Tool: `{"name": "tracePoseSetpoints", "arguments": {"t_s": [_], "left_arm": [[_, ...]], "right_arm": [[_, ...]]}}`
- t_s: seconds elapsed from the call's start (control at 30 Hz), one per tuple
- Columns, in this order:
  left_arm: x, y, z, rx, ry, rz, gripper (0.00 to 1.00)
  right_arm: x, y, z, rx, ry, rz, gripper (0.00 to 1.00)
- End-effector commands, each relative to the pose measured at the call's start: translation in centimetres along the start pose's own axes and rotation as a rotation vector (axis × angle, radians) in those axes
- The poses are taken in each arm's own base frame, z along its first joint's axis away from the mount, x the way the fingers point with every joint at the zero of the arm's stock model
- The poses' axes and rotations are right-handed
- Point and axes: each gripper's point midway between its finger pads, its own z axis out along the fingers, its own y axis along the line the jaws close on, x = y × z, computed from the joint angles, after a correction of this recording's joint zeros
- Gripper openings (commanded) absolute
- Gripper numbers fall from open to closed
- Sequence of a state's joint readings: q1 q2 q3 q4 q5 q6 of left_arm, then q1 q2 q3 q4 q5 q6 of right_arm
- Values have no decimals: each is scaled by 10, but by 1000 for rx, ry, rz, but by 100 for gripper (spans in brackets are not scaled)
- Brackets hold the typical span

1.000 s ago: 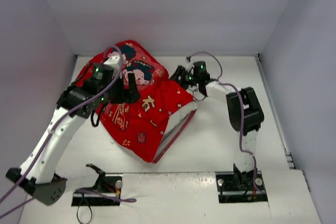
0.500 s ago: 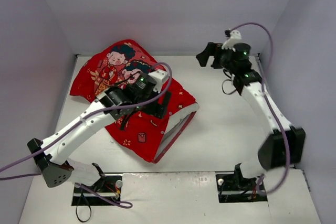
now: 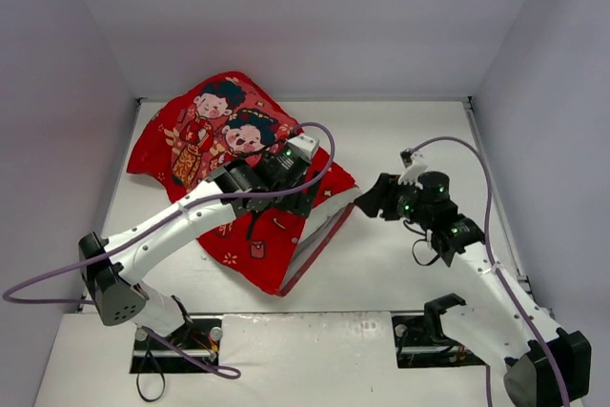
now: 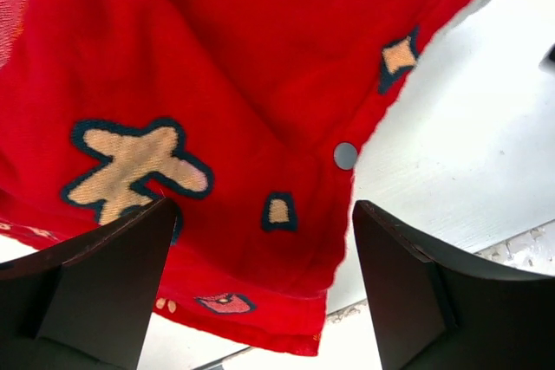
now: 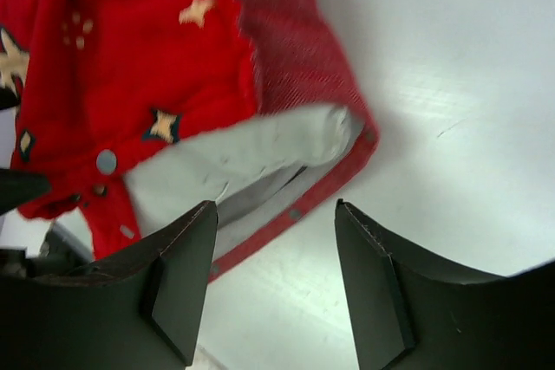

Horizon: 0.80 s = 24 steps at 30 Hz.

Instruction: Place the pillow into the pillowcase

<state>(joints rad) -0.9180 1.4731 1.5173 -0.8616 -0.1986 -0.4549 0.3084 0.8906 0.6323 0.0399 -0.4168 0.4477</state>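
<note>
The red pillowcase [image 3: 205, 154] lies on the left half of the white surface [image 3: 419, 140], puffed up, its far end tilted against the back wall. The 2 cartoon figures [image 3: 224, 126] printed on it face upward. Its open end points toward the middle of the surface. There the white pillow [image 5: 234, 162] shows inside the mouth. Most of it is tucked in the cover, and only a pale band is visible between the red upper layer and the lower hem lying on the surface.

The left arm [image 3: 172, 226] reaches across the pillowcase from the near left. The left jaws stand wide open just above the red fabric near the open edge. Their dark fingers [image 4: 95, 283] have nothing between them. A round metal snap [image 4: 345, 155] sits on the hem below.

The right arm [image 3: 477, 254] comes in from the near right. The right jaws are also spread open and hold nothing. Their fingers [image 5: 178, 283] point at the mouth of the pillowcase, close beside it but apart from it. In the right wrist view another snap [image 5: 106, 161] shows on the red upper edge.
</note>
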Motion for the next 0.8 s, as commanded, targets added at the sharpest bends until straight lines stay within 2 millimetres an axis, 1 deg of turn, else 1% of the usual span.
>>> {"name": "tracePoseSetpoints", "arguments": {"t_s": [0.0, 0.13, 0.2, 0.27, 0.3, 0.33, 0.37, 0.43, 0.53, 0.57, 0.6, 0.63, 0.67, 0.7, 0.73, 0.77], "left_arm": [[-25, -11, -14, 25, -97, -41, 79], [-22, -24, -13, 90, -69, -25, 79], [-20, -26, -11, 97, -58, -15, 79], [-18, -28, -7, 105, -43, 7, 79], [-17, -28, -3, 98, -35, 17, 79], [-13, -27, 5, 79, -17, 32, 79], [-13, -23, 10, 51, -13, 44, 79], [-12, -22, 22, 20, 2, 58, 79], [-17, -14, 34, -50, -3, 82, 79], [-21, -14, 34, -58, -12, 91, 76], [-22, -13, 38, -67, -7, 104, 72], [-25, -14, 37, -65, -16, 107, 68], [-32, -17, 34, -54, -33, 99, 51], [-36, -20, 31, -42, -43, 101, 44], [-40, -22, 28, -38, -57, 103, 39], [-50, -25, 21, -27, -84, 103, 32]], "right_arm": [[-3, 30, -3, -106, -24, 31, 53], [13, 35, 3, -112, 19, 49, 53], [20, 30, 8, -96, 45, 58, 53], [29, 30, 13, -106, 75, 72, 53], [31, 30, 17, -114, 78, 75, 53], [33, 31, 20, -119, 81, 84, 53], [35, 34, 22, -131, 80, 87, 52], [38, 36, 29, -164, 70, 116, 50], [35, 42, 41, -214, 47, 136, 41], [29, 48, 45, -242, 23, 124, 40], [29, 49, 51, -247, 31, 124, 40], [25, 54, 55, -267, 16, 114, 40], [28, 56, 61, -272, 30, 111, 39], [23, 62, 64, -291, 23, 99, 38], [20, 66, 67, -305, 13, 84, 37], [22, 67, 72, -308, 23, 80, 36]]}}
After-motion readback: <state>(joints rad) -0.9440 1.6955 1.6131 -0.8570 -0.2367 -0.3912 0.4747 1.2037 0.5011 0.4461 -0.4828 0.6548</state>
